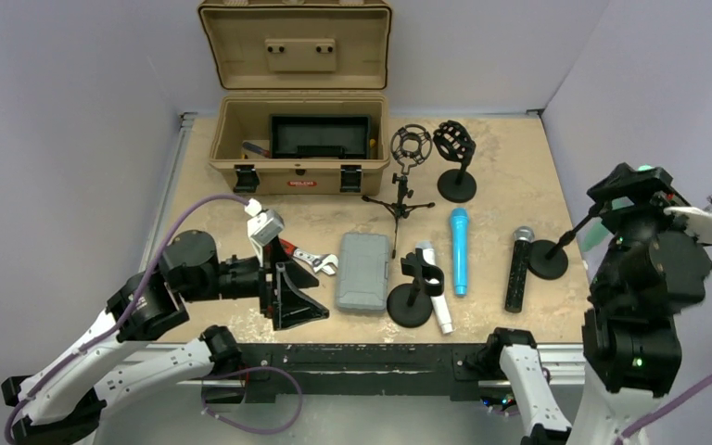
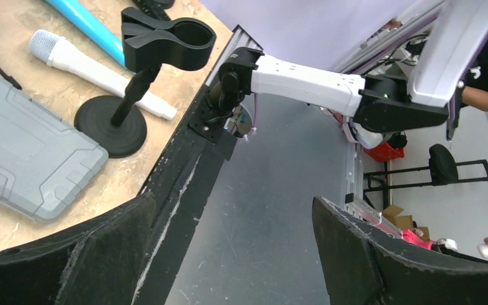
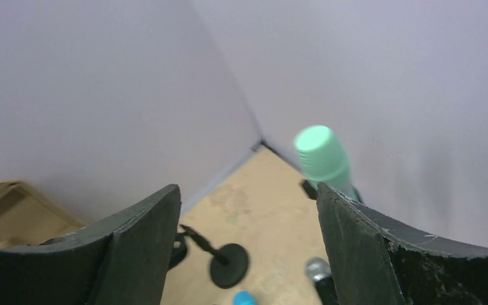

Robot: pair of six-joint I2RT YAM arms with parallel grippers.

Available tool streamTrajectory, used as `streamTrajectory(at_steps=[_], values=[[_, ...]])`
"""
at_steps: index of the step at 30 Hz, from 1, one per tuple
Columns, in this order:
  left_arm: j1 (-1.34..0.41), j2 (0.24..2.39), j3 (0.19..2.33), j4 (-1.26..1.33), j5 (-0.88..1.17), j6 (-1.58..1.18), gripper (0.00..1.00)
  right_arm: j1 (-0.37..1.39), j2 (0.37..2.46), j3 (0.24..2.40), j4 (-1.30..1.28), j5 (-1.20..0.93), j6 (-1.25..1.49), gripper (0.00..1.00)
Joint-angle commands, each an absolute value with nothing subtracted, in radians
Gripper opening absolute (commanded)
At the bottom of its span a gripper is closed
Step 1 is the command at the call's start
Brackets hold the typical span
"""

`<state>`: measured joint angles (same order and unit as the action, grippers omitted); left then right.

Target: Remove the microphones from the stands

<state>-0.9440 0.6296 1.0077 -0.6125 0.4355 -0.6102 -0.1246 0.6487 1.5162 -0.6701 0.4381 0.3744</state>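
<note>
A mint-green microphone (image 3: 321, 155) sits tilted in the clip of a black stand (image 1: 549, 258) at the table's right edge; in the top view only bits of it (image 1: 646, 170) show behind my right arm. My right gripper (image 3: 248, 248) is open and raised at the microphone, which stands just beyond the right finger (image 3: 381, 254), not between the jaws. It also shows in the top view (image 1: 632, 192). My left gripper (image 1: 289, 298) is open and empty near the table's front edge; in its wrist view (image 2: 235, 254) nothing lies between the jaws.
An empty clip stand (image 1: 413, 297), a white microphone (image 1: 434, 287), a blue one (image 1: 460, 250) and a black one (image 1: 519, 269) are on the table, with a grey case (image 1: 363, 271), a wrench (image 1: 320, 261), two shock-mount stands (image 1: 454, 162) and an open tan toolbox (image 1: 297, 139).
</note>
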Motion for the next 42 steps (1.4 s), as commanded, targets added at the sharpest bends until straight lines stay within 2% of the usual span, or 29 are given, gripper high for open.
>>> streamTrajectory(at_steps=[1,12,21,31,35,39,42], values=[[-0.948,0.591,0.999,-0.573,0.482,-0.625,0.91,-0.124,0.773,1.485,-0.872,0.814,0.434,0.76],[-0.948,0.542,1.01,-0.613,0.471,-0.652,0.91,-0.124,0.86,1.358,-0.675,1.016,0.351,0.75],[-0.948,0.596,1.033,-0.593,0.465,-0.653,0.91,-0.198,0.957,1.339,-0.535,0.947,0.303,0.72],[-0.949,0.691,1.082,-0.571,0.474,-0.636,0.91,-0.252,0.966,1.247,-0.429,0.857,0.277,0.65],[-0.948,0.732,1.096,-0.548,0.485,-0.632,0.91,-0.252,0.96,1.215,-0.404,0.809,0.265,0.57],[-0.948,0.767,1.111,-0.533,0.49,-0.624,0.91,-0.252,0.934,1.187,-0.365,0.693,0.228,0.31],[-0.948,0.798,1.129,-0.529,0.488,-0.615,0.91,-0.252,0.911,1.189,-0.358,0.592,0.204,0.19]])
